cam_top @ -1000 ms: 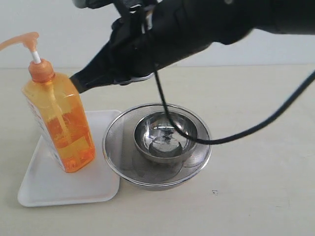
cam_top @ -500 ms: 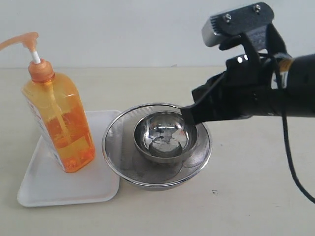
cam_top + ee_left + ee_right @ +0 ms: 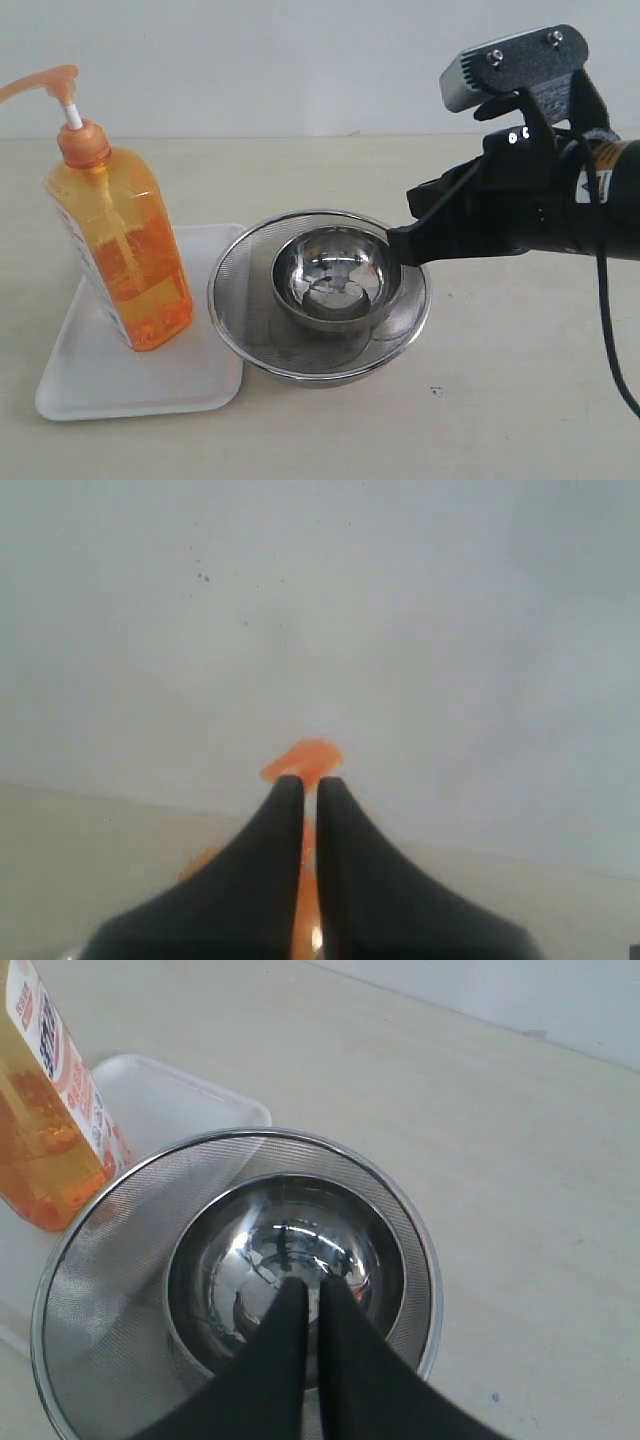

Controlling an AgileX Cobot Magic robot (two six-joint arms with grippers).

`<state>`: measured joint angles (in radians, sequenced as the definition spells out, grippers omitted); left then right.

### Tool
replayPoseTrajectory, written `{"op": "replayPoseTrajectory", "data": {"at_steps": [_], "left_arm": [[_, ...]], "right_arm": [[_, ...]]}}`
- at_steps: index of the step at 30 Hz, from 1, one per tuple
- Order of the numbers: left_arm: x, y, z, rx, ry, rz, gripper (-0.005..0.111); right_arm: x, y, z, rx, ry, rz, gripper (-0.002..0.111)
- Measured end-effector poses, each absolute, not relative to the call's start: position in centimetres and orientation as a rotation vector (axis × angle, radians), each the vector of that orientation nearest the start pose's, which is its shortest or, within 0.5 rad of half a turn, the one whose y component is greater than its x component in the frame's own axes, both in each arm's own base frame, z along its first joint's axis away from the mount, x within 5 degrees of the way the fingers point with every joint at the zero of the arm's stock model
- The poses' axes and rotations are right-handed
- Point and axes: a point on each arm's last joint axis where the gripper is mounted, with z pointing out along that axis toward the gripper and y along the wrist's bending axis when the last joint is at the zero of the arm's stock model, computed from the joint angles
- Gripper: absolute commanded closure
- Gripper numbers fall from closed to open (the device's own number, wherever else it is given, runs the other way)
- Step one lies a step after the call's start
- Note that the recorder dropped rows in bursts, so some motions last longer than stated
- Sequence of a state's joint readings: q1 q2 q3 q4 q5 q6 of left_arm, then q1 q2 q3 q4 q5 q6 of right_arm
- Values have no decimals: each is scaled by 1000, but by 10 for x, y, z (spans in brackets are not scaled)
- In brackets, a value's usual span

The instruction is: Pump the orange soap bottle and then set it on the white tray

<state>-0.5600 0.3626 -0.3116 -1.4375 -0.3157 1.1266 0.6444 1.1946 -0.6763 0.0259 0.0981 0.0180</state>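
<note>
Beige worktop (image 3: 520, 420), pale wall behind. Upright on the white tray (image 3: 150, 390) stands the orange soap bottle (image 3: 120, 260), beside a steel strainer bowl (image 3: 240, 305). Both left gripper (image 3: 302, 785) and right gripper (image 3: 400, 245) closed, empty. Placement looks done; pumping unverifiable.

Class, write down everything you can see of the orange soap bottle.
The orange soap bottle is tall, flat-sided, translucent orange plastic, partly full, with a white-and-red label on one side. An orange pump head on a white stem tops it. It stands upright on the white tray; in the exterior view nothing else touches it.
</note>
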Motion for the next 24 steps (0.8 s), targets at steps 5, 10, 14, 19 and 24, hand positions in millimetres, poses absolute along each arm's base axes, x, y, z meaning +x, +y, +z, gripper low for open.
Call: {"op": "replayPoseTrajectory", "data": {"at_steps": [5, 10, 14, 19, 24], "left_arm": [[120, -41, 321, -35, 1581, -402, 102], [158, -59, 315, -37, 1696, -292, 102], [178, -71, 295, -41, 1804, -268, 102], [185, -84, 274, -7, 1918, -312, 102], [177, -86, 250, 18, 2013, -369, 102]], "right_arm": [[198, 149, 269, -631, 2032, 414, 108], [198, 149, 269, -632, 2037, 413, 108], [198, 149, 268, -633, 2038, 412, 108], [198, 149, 268, -635, 2038, 411, 108], [198, 149, 269, -632, 2030, 413, 108]]}}
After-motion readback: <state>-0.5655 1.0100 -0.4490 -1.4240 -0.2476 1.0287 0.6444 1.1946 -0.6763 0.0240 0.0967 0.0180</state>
